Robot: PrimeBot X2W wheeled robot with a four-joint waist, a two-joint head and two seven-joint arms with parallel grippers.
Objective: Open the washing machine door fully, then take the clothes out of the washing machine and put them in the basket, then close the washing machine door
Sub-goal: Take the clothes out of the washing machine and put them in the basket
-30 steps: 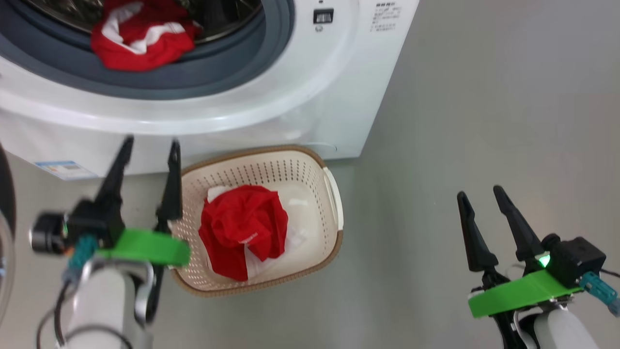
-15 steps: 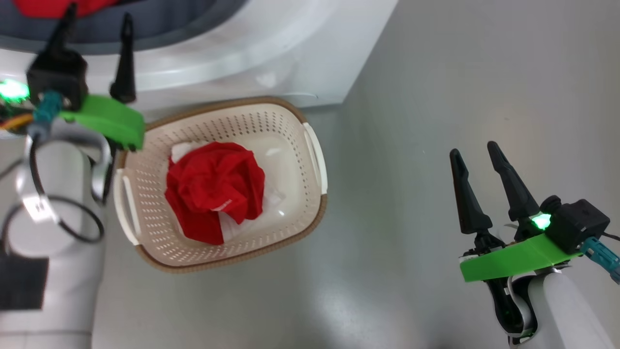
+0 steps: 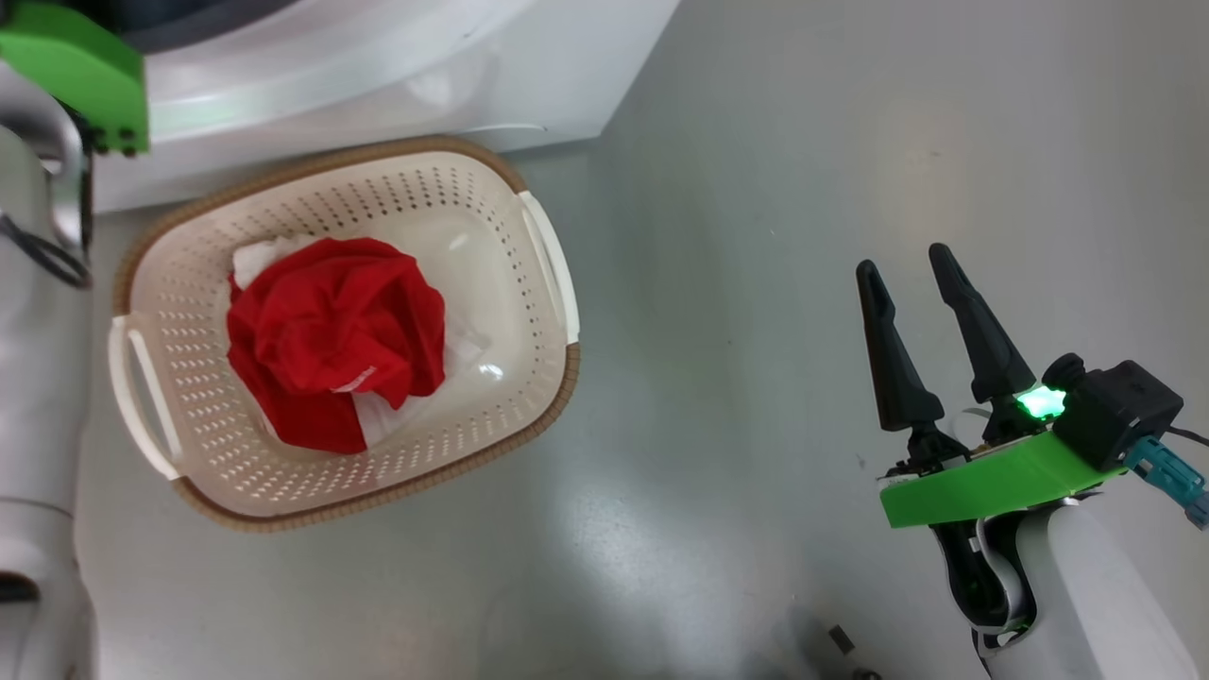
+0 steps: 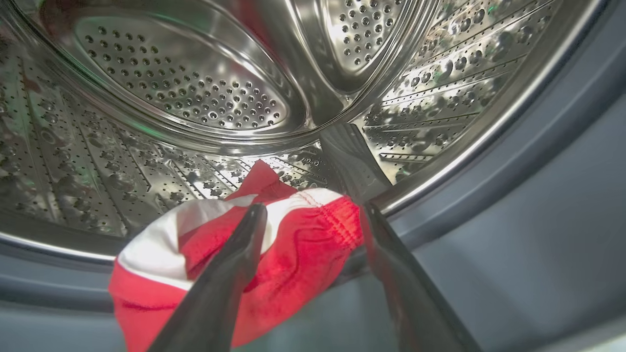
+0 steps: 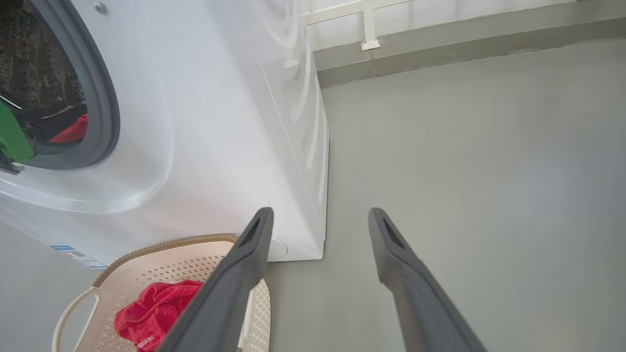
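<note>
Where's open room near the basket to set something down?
Bare floor stretches between the basket and the right gripper. The basket's right half, beside the clothes, is free. Crowded: the strip between basket and washing machine, and the drum mouth, where the left gripper straddles a garment.

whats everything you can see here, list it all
washing machine: one, white, behind the basket
drum: one, perforated steel, inside the machine
rubber ring: one, grey, around the drum mouth
red-and-white garment: one, lying over the drum's lip
basket: one, cream with brown rim, on the floor by the machine
red garment: one, with white parts, in the basket
label: one, blue, machine's lower corner
floor: grey, glossy
left gripper: one, dark fingers, open, aimed at the garment in the drum mouth
right gripper: one, dark fingers, open, over the floor right of the basket
</note>
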